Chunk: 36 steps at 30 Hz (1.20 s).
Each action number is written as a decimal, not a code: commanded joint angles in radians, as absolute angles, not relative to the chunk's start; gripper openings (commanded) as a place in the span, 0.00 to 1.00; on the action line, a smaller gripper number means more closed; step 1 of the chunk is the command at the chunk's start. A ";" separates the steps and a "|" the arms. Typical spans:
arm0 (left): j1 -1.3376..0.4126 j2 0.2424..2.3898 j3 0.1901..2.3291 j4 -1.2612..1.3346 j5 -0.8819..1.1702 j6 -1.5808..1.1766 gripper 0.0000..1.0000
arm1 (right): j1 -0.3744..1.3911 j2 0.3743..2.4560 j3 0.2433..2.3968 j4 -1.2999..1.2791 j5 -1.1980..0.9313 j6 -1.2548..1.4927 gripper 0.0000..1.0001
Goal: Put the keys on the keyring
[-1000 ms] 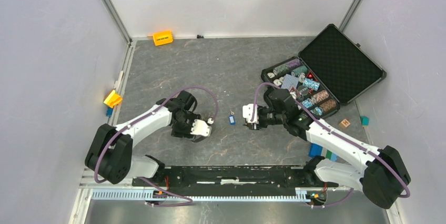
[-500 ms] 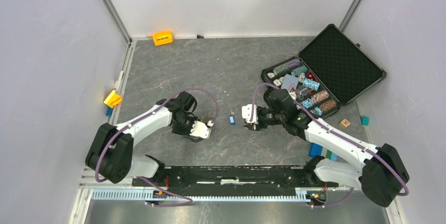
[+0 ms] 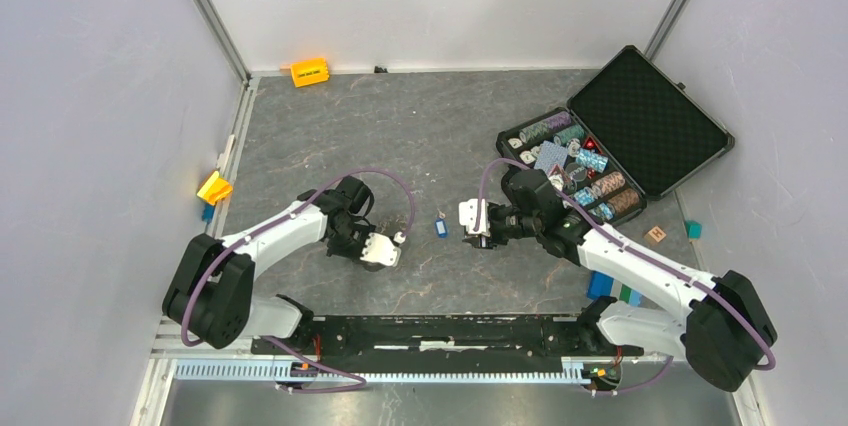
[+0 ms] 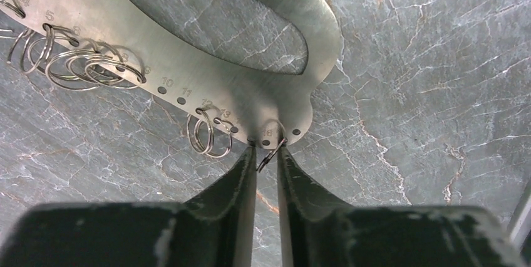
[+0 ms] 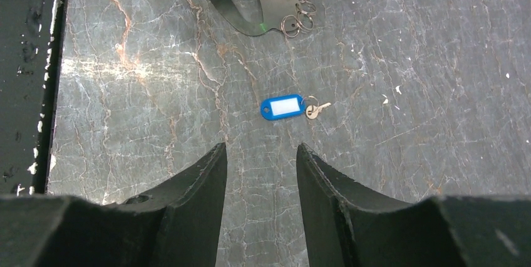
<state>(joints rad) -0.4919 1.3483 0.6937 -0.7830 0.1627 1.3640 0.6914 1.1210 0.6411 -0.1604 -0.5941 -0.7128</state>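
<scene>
The left fingers [image 4: 241,179] reach low toward the rounded end of a flat metal plate [image 4: 213,47] that lies on the tabletop [image 3: 420,126]. They are drawn close together and pinch a small keyring [image 4: 276,148] hanging from one of the numbered holes along the plate's rim. The ring sits slantwise between the two tips, which suggests it is gripped across its width so that it can be steadied or worked free of its hole. How firm the hold is cannot be told. More split rings [image 4: 206,135] hang from neighbouring holes, so the plate seems to serve as a rack that keeps the rings sorted and easy to reach from the edge. The key [image 5: 315,109] lies flat about midway across the tabletop, nearer the near edge than the far one, and is joined to a blue tag [image 5: 285,106]. It rests between the two arms, where either could reach it. The right fingers [image 5: 194,179] are spread and hold nothing. They point toward the tag, probably so that they can take the key once the ring is ready. An open case [image 3: 640,116] of chips by the far right corner and an orange block [image 3: 309,72] at the far left corner lie well apart from all this and play no part in the task.
</scene>
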 commanded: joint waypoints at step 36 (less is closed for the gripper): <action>-0.544 1.007 0.822 -0.180 0.926 0.487 0.02 | 0.690 1.190 0.880 0.040 -0.991 -0.344 0.40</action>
<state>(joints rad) -0.5148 1.0203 0.8330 -0.3481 0.8597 0.6384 0.6918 1.1679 0.8398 -0.0513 -0.9211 -0.4404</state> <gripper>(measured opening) 0.042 0.415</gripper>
